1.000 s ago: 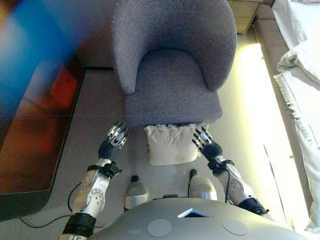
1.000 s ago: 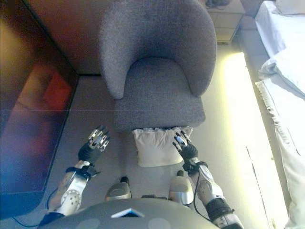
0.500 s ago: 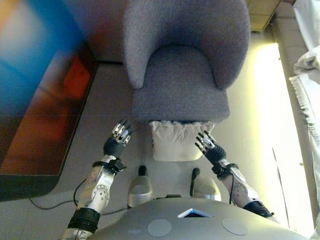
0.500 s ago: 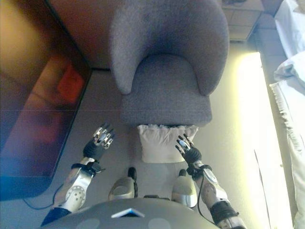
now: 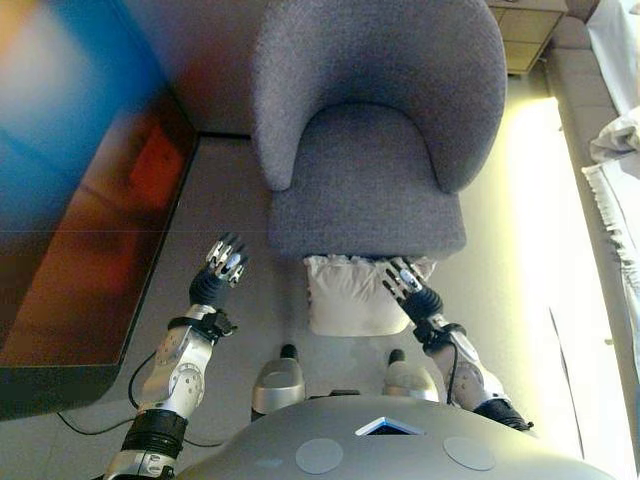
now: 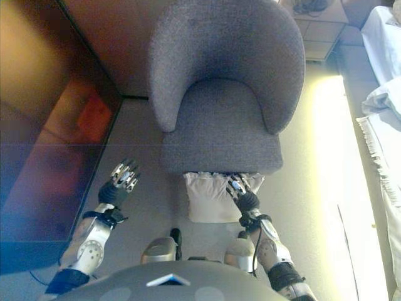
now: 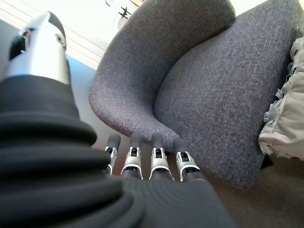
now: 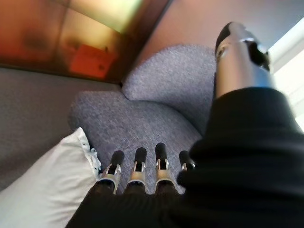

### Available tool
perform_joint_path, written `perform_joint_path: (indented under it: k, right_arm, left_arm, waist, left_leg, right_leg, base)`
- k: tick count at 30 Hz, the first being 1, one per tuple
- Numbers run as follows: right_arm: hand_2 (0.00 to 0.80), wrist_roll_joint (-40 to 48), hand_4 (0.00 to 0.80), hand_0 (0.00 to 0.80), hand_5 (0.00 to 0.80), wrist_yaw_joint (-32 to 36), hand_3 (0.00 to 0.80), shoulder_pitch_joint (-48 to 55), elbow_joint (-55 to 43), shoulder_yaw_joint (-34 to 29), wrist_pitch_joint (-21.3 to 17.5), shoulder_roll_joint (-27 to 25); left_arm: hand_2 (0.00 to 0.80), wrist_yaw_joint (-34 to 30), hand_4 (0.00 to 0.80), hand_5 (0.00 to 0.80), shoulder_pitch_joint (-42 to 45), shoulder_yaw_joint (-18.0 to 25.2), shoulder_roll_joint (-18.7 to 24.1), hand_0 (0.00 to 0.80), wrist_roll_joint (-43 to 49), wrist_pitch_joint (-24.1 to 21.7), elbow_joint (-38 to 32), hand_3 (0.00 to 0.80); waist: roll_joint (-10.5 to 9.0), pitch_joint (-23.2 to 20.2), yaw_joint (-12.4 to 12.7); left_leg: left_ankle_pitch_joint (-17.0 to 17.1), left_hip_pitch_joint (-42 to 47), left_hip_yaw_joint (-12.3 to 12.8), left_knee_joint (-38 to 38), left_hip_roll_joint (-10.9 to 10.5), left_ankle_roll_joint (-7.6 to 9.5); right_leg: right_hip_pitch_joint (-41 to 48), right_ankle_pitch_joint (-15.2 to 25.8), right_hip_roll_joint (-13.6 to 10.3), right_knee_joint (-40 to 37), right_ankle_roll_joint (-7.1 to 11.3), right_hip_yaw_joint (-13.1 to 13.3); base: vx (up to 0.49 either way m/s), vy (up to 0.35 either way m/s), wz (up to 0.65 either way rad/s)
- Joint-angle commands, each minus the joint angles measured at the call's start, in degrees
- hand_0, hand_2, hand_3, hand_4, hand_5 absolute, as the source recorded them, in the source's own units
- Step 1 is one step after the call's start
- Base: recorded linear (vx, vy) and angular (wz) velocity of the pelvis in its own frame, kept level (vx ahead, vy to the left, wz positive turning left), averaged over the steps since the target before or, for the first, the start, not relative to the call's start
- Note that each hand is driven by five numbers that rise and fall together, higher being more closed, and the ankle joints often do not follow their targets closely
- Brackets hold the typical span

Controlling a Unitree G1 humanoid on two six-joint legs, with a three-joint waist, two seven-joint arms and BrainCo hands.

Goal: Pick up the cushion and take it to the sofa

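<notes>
Cushion [image 5: 347, 295]: seen on the floor, against the grey armchair [image 5: 375, 130] front.
Left hand [image 5: 222, 265]: fingers spread — well apart from cushion.
Right hand [image 5: 407, 284]: fingers straight — at cushion's right edge.

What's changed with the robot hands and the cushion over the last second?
The right robot hand has closed in toward the white cushion and now overlaps its right edge, fingers straight, nothing gripped. The left robot hand has drifted outward, leaving a wider gap to the cushion. The camera shifted too. The cushion still lies on the floor against the front of the grey armchair, not yet held by either hand.
</notes>
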Motion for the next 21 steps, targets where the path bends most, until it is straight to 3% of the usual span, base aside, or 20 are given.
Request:
perform_joint_path:
  k: [1, 3, 5, 7, 10, 12, 14, 16, 18, 21]
  right_arm:
    - [0.0, 0.1, 0.0, 0.0, 0.0, 0.9, 0.0, -0.9, -2.8, 0.0, -2.6, 1.4]
    - [0.0, 0.2, 0.0, 0.0, 0.0, 0.7, 0.0, -0.5, -3.1, 0.6, -2.3, 1.7]
    - [0.0, 0.1, 0.0, 0.0, 0.0, 1.3, 0.0, -0.1, -3.1, 1.2, -2.0, 1.7]
    - [0.0, 0.0, 0.0, 0.0, 0.0, 2.4, 0.0, -0.3, -2.7, 1.3, -2.0, 1.7]
    - [0.0, 1.0, 0.0, 0.0, 0.0, 2.0, 0.0, -2.8, -3.2, 1.8, -2.2, 1.7]
    - [0.0, 0.9, 0.0, 0.0, 0.0, 1.9, 0.0, -4.9, -3.0, 1.6, -1.1, 1.6]
    - [0.0, 0.2, 0.0, 0.0, 0.0, 2.4, 0.0, -5.8, -3.0, 1.4, 0.3, 1.4]
    - [0.0, -0.9, 0.0, 0.0, 0.0, 2.4, 0.0, -5.8, -2.7, 1.2, 2.2, 1.3]
    - [0.0, -1.7, 0.0, 0.0, 0.0, 1.9, 0.0, -5.8, -3.7, 1.8, 3.5, 0.4]
    - [0.0, -2.2, 0.0, 0.0, 0.0, 0.9, 0.0, -4.6, -4.8, 2.3, 3.6, -0.9]
  left_arm:
    - [0.0, -0.6, 0.0, 0.0, 0.0, -0.5, 1.9, 0.0, 2.8, -3.3, -2.5, 0.0]
    - [0.0, 0.4, 0.0, 0.0, 0.0, -0.9, 2.2, 0.0, 3.2, -3.5, -2.2, 0.0]
    - [0.0, 0.1, 0.0, 0.0, 0.0, -0.4, 2.6, 0.0, 2.5, -3.3, -2.2, 0.0]
    - [0.0, 0.5, 0.0, 0.0, 0.1, 0.2, 3.0, 0.0, 2.6, -3.6, -2.8, 0.0]
    - [0.0, 1.4, 0.0, 0.0, -1.1, -0.1, 3.7, 0.0, 3.1, -5.2, -2.9, 0.0]
    - [0.0, 1.6, 0.0, 0.0, -1.5, 0.4, 4.0, 0.0, 2.6, -5.4, -3.1, 0.0]
    - [0.0, 1.0, 0.0, 0.0, -1.0, 1.2, 4.0, 0.0, 2.1, -5.1, -3.4, 0.0]
    - [0.0, 1.4, 0.0, 0.0, 0.0, 1.8, 3.7, 0.0, 2.8, -4.6, -3.4, 0.0]
    - [0.0, 2.0, 0.0, 0.0, 0.8, 2.1, 2.9, 0.0, 3.5, -4.5, -3.5, 0.0]
    - [0.0, 2.6, 0.0, 0.0, 1.1, 1.1, 2.1, 0.0, 4.6, -4.0, -3.6, 0.0]
  waist:
    - [-2.3, -0.7, 0.6]
    - [-1.67, -0.1, -0.2]
    - [-1.63, 0.4, -0.5]
    - [-2.01, 0.9, -0.6]
    - [-3.64, 2.4, -1.4]
    - [-3.53, 3.0, -1.5]
    - [-3.34, 2.8, -1.2]
    - [-3.45, 2.0, -0.8]
    - [-3.4, 1.5, -0.9]
    - [-2.86, 1.3, -1.1]
  left_leg:
    - [2.2, -7.3, -1.1, 4.1, -2.0, 5.04]
    - [1.3, -4.6, -0.8, 3.4, -2.3, 6.07]
    - [1.2, -2.6, -0.4, 2.3, -2.3, 5.95]
    - [1.2, -1.2, 0.1, 1.4, -1.5, 4.83]
    - [-1.2, -1.4, 0.0, 3.6, 0.4, 2.5]
    - [-1.3, -1.2, -0.1, 4.0, 2.8, 1.01]
    - [-0.5, -0.2, -0.2, 3.6, 5.3, -0.41]
    - [1.0, 0.9, 0.7, 2.8, 8.9, -1.96]
    - [2.4, 1.6, 0.8, 2.5, 11.0, -2.53]
    - [6.8, -0.7, 0.0, 5.7, 13.1, -3.02]
  right_leg:
    - [1.9, 7.1, -5.3, 13.1, 0.3, -0.1]
    - [-3.1, 10.0, -4.4, 20.9, -0.07, 1.1]
    - [-5.4, 10.5, -4.6, 21.9, -0.55, 0.2]
    - [-5.4, 10.6, -5.6, 16.7, -0.64, -0.9]
    - [-6.2, 12.7, -7.9, 2.1, 1.5, 0.0]
    - [-5.7, 14.3, -8.6, 0.1, 2.74, 0.7]
    - [-4.5, 13.2, -8.8, 0.1, 3.49, 0.7]
    - [-2.6, 10.9, -7.8, -0.5, 4.28, -1.8]
    - [-2.0, 9.1, -6.0, 0.2, 4.02, -2.0]
    - [-1.2, 5.5, -2.4, 1.7, 0.9, -3.3]
  base:
    - [-0.018, 0.131, -0.15]
    - [0.022, 0.111, -0.29]
    - [0.094, -0.028, -0.34]
    - [0.132, -0.204, -0.26]
    - [0.087, -0.365, -0.14]
    - [0.101, -0.347, 0.08]
    - [0.185, -0.243, 0.44]
    - [0.216, -0.244, 0.3]
    - [0.147, -0.185, 0.18]
    - [0.1, -0.137, 0.12]
